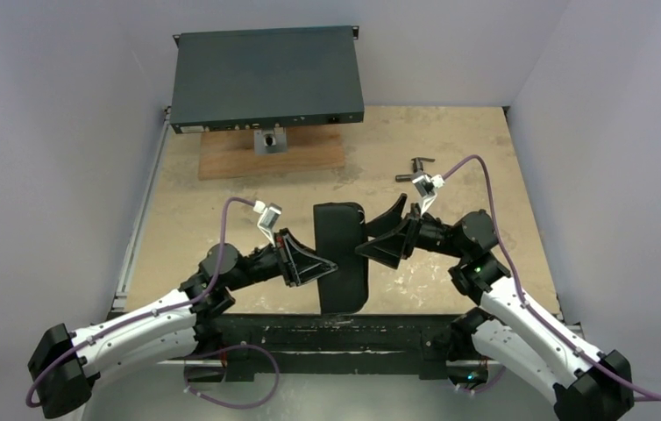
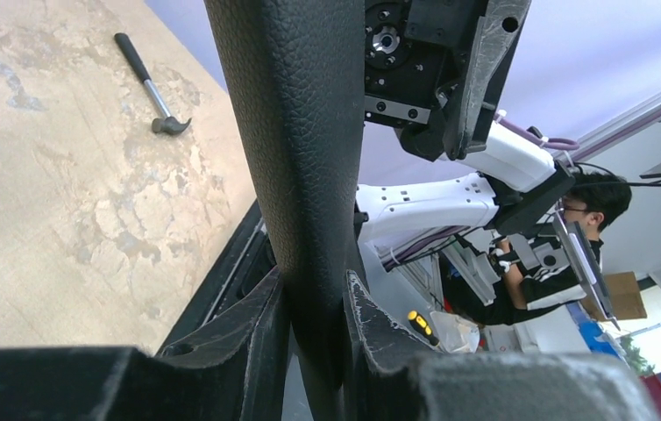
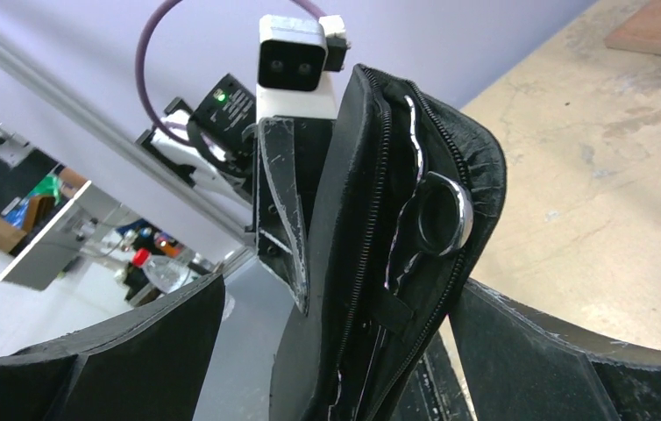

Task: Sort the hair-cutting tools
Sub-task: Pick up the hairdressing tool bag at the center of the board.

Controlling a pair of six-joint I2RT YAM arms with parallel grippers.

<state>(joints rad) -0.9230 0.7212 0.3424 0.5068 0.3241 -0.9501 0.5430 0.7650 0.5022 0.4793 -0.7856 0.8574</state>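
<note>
**Top external view: black case clamped at the near middle of a worn tan table**

The table is seen as a tan, mottled board with pale scuffs and darker stains. It is closed in by plain grey-lilac walls on the left, far and right sides. A metal rail runs along its left edge, and a black frame lies along its near edge, where both arm bases are bolted.

At the far edge a flat dark metal box is set on a wooden board. A dark T-shaped fitting lies on the far right of the surface. In the left wrist view a small hammer is seen lying flat on the bare board, well apart from the arms. Beyond the table edge in that view, a seated person and room clutter are visible.

A black case is held at the near middle, its left edge clenched by the left gripper. The right gripper is spread wide at the case's right edge, which stands between its fingers. Whether they touch it cannot be told.

In the right wrist view the case's zip is seen undone. The silver scissors are tucked inside, against the inner wall, one finger ring showing at the opening.
</note>
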